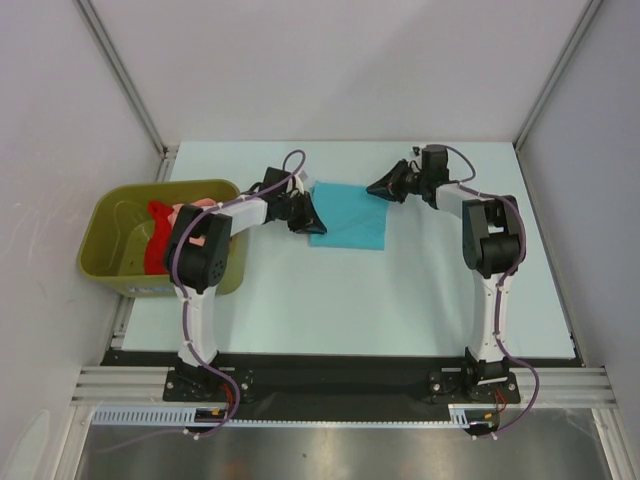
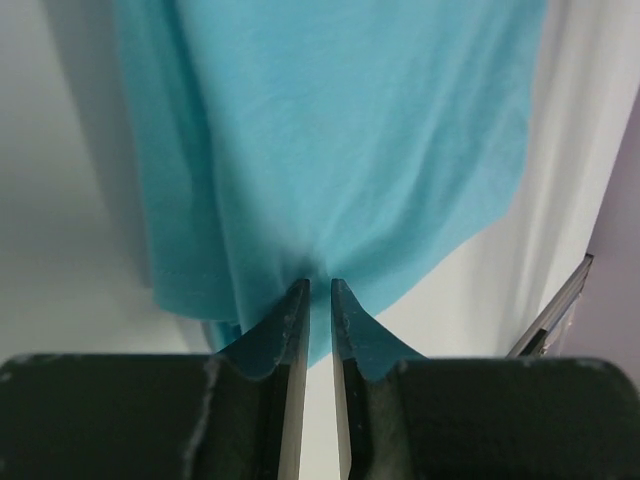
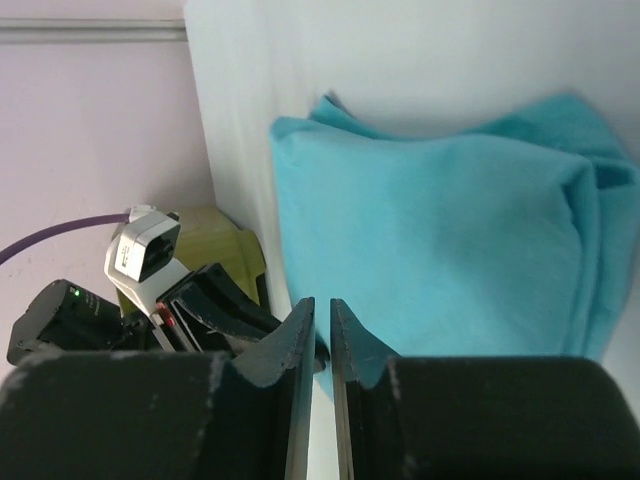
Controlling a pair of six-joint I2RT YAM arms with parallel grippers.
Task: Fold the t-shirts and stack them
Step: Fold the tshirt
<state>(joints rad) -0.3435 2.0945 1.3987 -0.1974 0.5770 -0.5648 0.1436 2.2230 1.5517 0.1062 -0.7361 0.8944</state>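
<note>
Turquoise-blue t-shirt [image 1: 348,218]: folded to a rough rectangle, lying on the pale counter [image 1: 400,290] in the upper middle of the top view, between the two arms.

Left fingers [image 2: 288,330]: at the shirt's left edge. They are clenched on the cloth, and in the left wrist view the fabric gathers into creases that run to their tips.

Right fingers [image 3: 296,345]: at the shirt's upper right corner. They are pressed nearly together with a thin slit between them; whether any cloth is caught there cannot be told.

Edges: the shirt's right side shows a doubled fold in the right wrist view. Its far edge lies near the back rim of the counter.

Open room: bare counter spreads below the shirt toward the arm bases, and to its right.

Other stock: red t-shirt [image 1: 156,245] and salmon-pink t-shirt [image 1: 197,205], both bunched inside the olive-green tub [image 1: 100,235] at the left of the frame, well apart from the turquoise one.
</note>
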